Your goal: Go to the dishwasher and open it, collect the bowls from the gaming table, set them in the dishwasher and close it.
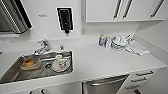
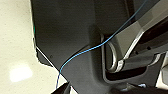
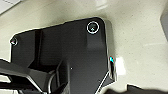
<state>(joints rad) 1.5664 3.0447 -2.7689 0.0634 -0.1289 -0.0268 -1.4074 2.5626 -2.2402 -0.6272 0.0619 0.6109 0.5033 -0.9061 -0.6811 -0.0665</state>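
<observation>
Dishwasher (image 1: 105, 86) steel is seen closed at the bottom centre of the head view, under the white tabletop (image 1: 100, 62). At the left, a sink (image 1: 15, 72) is set in, with an orange bowl (image 1: 30, 64) and white dishes (image 1: 60, 64) inside; a faucet (image 1: 43, 47) stands behind. At the upper right, dishes on a cloth (image 1: 125, 43) are seen. Whether either hand is open or closed cannot be told.

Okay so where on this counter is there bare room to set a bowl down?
Free: the white counter between the sink and the dish pile, above the dishwasher. Crowded: the sink, holding an orange bowl and white dishes, and the back right corner.
</observation>
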